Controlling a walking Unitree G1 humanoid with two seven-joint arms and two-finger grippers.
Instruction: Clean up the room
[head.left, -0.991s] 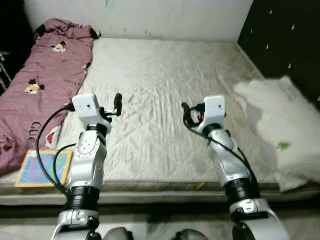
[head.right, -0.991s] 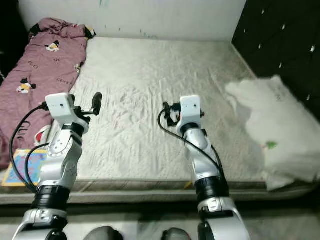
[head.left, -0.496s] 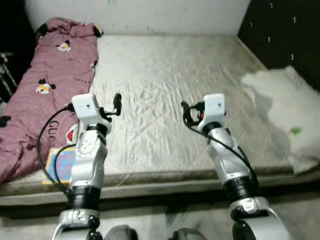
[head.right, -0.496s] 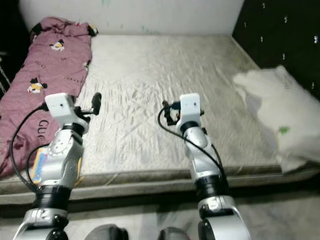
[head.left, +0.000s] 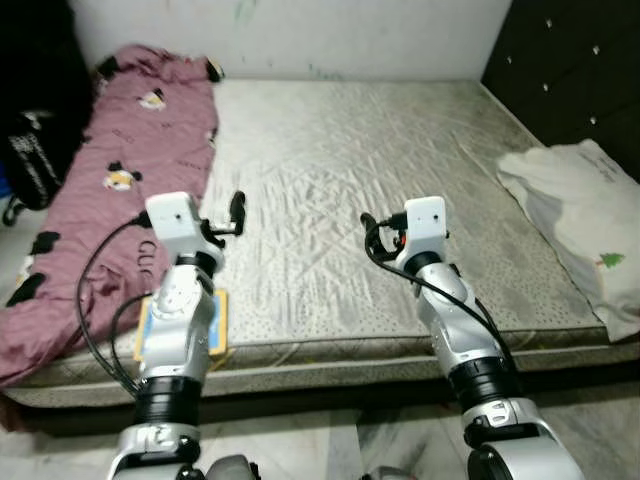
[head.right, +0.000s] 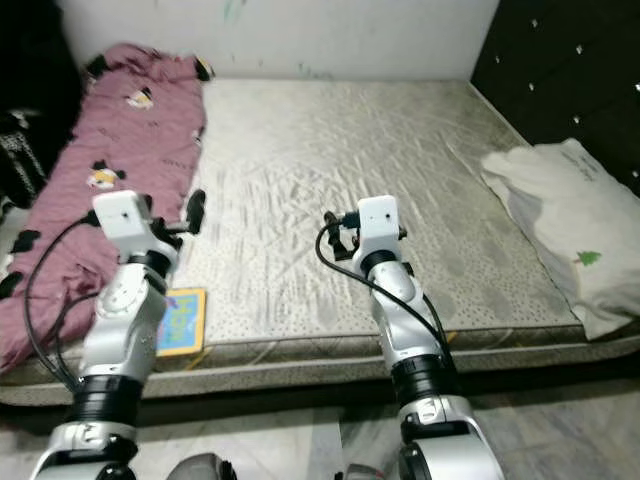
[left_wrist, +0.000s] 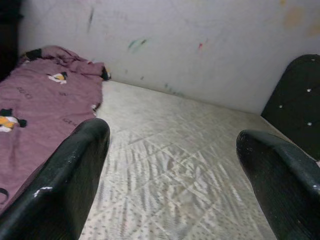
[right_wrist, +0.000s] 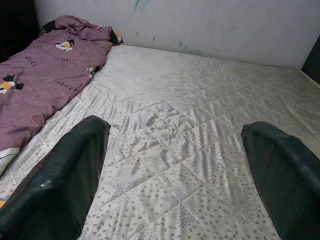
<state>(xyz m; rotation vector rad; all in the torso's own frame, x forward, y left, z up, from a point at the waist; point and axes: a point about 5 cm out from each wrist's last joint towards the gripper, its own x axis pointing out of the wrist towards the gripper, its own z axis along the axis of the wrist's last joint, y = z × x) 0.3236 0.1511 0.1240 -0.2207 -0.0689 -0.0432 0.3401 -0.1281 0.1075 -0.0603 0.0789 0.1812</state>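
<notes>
Left eye view: maroon blanket (head.left: 110, 190), upper left, soft and limp; bunch an edge. Left gripper (head.left: 236, 212) and right gripper (head.left: 368, 228) jaws apart, empty.

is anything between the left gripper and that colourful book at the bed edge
Nothing visible lies between them. The left gripper hangs open above the mattress, and the book lies flat below its forearm at the near edge, beside the maroon blanket, partly hidden by the arm.

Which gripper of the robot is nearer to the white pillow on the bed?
The right gripper. It hangs over the middle of the mattress, with the white pillow further to its right. The left gripper is farther away, beside the maroon blanket.
</notes>
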